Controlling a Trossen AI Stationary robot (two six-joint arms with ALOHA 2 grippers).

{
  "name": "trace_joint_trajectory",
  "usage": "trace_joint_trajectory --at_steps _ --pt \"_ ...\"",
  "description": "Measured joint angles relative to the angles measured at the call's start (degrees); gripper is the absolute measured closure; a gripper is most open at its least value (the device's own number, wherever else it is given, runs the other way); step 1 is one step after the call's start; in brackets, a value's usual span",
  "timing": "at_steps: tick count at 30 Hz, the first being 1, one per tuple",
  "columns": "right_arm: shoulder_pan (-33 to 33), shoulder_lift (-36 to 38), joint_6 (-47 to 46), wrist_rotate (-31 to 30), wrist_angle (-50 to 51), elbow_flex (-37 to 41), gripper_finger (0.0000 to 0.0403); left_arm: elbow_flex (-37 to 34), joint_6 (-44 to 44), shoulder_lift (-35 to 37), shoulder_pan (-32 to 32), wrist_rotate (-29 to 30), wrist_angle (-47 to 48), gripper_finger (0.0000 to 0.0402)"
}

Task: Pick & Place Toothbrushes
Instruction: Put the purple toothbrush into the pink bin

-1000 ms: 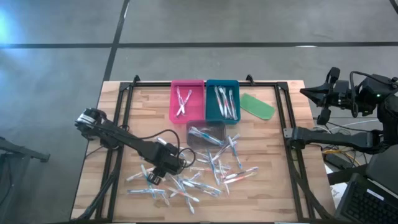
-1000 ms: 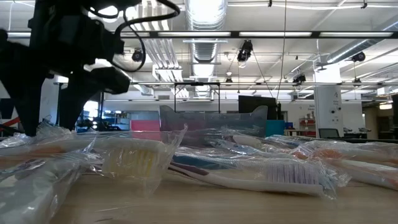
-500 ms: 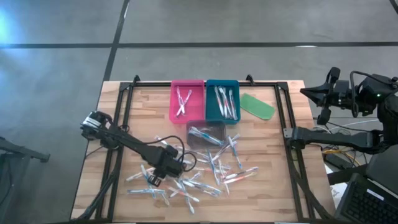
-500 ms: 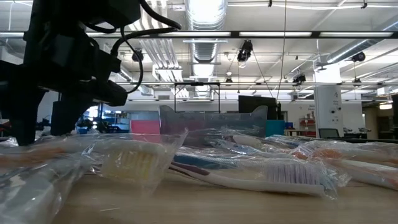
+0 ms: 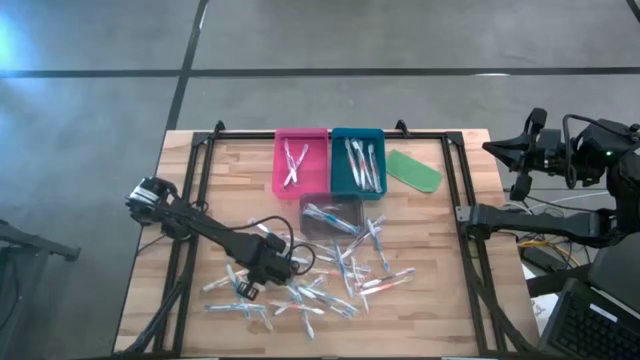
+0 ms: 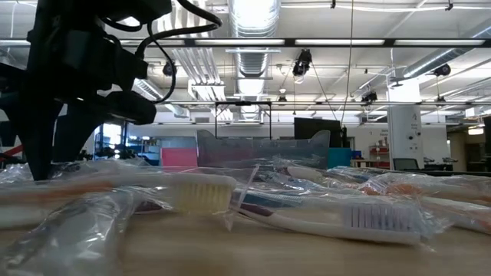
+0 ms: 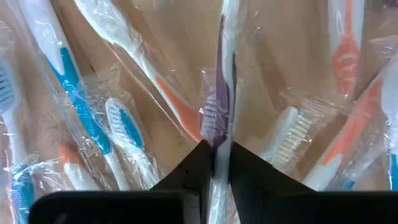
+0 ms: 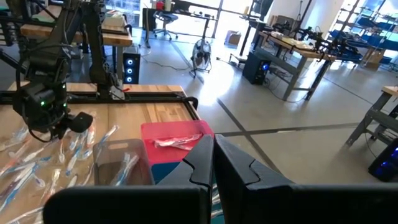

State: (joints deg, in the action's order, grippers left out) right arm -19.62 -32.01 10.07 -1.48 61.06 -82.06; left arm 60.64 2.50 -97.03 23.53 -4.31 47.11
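Many wrapped toothbrushes lie scattered on the near half of the wooden table. More of them rest in a pink tray, a teal tray and a clear tray. My left gripper points down into the pile's left part, shut on a wrapped toothbrush with purple bristles. In the low view it stands as a dark shape at the left. My right gripper is shut on nothing, parked high beyond the table's right edge. My left gripper pinches the purple-bristled toothbrush between its two fingers, through the clear wrapper, on its purple-and-white handle. The fingers come from above, pointing down, one on each side of the brush. The brush lies flat on the table among the others.
A flat green oblong piece lies right of the teal tray. A black frame runs round the table. Orange and blue wrapped brushes crowd close around the held one. Bare wood shows at the table's far left corner.
My left gripper has stayed over the pile's left part while its fingers have drawn together on the brush. In the low view the wrapped brush with pale bristles beside it has slid toward the picture's right and its wrapper has flattened.
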Motion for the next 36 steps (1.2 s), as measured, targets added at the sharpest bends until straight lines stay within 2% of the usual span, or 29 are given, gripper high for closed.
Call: trace_joint_trajectory --at_steps 5,19,36 --pt "-0.01 0.00 0.01 0.00 0.01 0.00 0.0394 0.00 -0.02 0.65 0.00 -2.16 0.00 0.0343" --pt "-0.01 0.00 0.02 0.01 0.00 0.00 0.0394 0.00 -2.91 0.82 0.00 -2.45 0.05 0.0339" --pt "-0.02 0.00 0.00 0.01 0.00 0.00 0.0394 0.00 -3.21 0.84 -0.02 -6.20 -2.99 0.0339"
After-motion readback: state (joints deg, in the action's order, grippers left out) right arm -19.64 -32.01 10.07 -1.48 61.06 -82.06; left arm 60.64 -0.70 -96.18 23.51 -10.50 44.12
